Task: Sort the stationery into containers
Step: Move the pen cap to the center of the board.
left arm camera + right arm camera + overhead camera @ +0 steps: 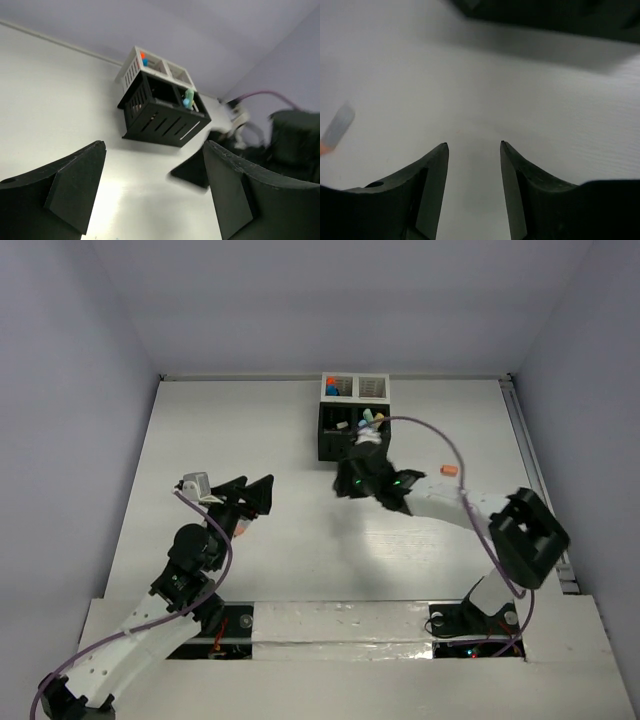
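The organizer (335, 452) stood at the upper centre of the overhead frame on the tabletop (300, 560), its white part (356, 388) above its black part (322, 430). In the left wrist view the black part (160, 122) showed its slotted wall towards the camera, with the white part (129, 75) behind it. Orange- and blue-capped markers (332, 388) stood in the white part's left compartment, and pale teal and yellow highlighters (369, 419) rose from the black part's right compartment. A small orange piece (449, 471) lay alone on the tabletop, right of centre and well apart from the organizer.

The left pincer (248, 488) hung left of centre, its jaws spread wide and holding nothing; its own camera looked between them (154, 147) towards the organizer. The right pincer (352, 480) was just below the organizer's black part. Its wrist view showed the jaws (474, 145) parted over bare tabletop with nothing gripped. A blurred grey item (337, 125) lay at the left edge of that view; what it was could not be told.
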Tool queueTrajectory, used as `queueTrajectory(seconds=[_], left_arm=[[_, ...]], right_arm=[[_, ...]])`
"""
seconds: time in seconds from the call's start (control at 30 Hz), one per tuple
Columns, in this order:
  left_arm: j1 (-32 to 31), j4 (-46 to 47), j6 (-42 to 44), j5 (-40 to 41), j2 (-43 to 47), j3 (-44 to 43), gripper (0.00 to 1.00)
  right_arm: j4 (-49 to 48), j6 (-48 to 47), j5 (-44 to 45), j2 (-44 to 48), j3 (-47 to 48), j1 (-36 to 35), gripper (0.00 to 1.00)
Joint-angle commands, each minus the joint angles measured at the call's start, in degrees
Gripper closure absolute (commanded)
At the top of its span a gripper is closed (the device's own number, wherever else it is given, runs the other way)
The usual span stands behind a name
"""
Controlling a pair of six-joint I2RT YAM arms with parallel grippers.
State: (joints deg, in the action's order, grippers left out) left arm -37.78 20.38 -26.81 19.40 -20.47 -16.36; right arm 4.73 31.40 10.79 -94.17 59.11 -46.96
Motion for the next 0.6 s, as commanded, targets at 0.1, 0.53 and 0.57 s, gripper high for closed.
queueTrajectory(seconds=[0.1, 0.53, 0.57], left_arm=[[0.07, 2.12, -0.35, -4.71, -0.19, 0.72, 0.24], [0.07, 4.05, -1.93, -8.76, -0.54, 1.24, 0.24], [0.07, 4.05, -1.85, -8.76, -0.62, 1.24, 0.24]], right_arm=[[0.80, 5.17, 9.69, 16.55, -11.82, 22.33, 0.41], [11.25, -8.80, -0.42, 0.93, 0.90, 45.11, 0.13], [12.31, -9.16, 0.80, -0.04, 2.48, 45.11, 0.13]])
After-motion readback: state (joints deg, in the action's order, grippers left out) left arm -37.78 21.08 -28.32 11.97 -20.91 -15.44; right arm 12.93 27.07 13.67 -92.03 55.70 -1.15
